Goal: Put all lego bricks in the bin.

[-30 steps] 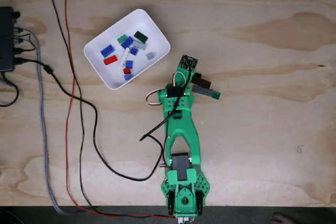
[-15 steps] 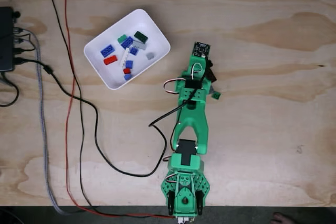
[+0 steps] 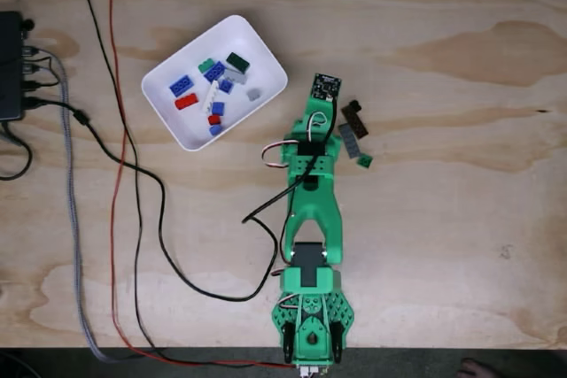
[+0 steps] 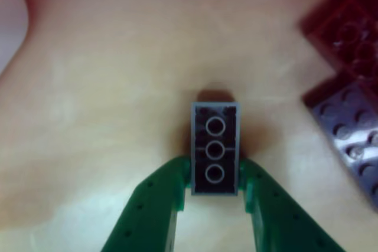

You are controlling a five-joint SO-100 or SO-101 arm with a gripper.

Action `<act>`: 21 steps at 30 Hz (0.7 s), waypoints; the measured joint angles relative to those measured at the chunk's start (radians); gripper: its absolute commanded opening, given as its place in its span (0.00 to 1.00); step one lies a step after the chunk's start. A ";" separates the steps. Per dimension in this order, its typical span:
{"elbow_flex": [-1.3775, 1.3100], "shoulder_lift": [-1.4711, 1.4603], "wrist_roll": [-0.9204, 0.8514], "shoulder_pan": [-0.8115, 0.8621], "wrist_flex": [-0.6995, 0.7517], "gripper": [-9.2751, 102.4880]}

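Observation:
In the other view my green gripper (image 4: 215, 176) is shut on a small grey lego brick (image 4: 215, 146), which shows its hollow underside with three round tubes and hangs above the wood. A dark brown brick (image 4: 345, 25) and a grey plate (image 4: 348, 128) lie to its right. From the fixed view my gripper (image 3: 324, 96) sits under the wrist board, right of the white bin (image 3: 266, 57), which holds several bricks. On the table beside the arm lie the dark brown brick (image 3: 353, 119), the grey plate (image 3: 350, 142) and a small green brick (image 3: 364, 162).
Black, red and braided grey cables (image 3: 133, 210) run across the left half of the plywood table. A black box (image 3: 11, 66) sits at the left edge. The arm's base (image 3: 310, 325) stands at the front edge. Bare wood stretches to the right and back.
The arm swung right over the loose bricks, then back left. The dark brown brick and grey plate now lie shifted and turned, farther from the arm's base.

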 measured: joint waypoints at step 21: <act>-0.696 -0.089 0.328 -0.259 0.367 0.25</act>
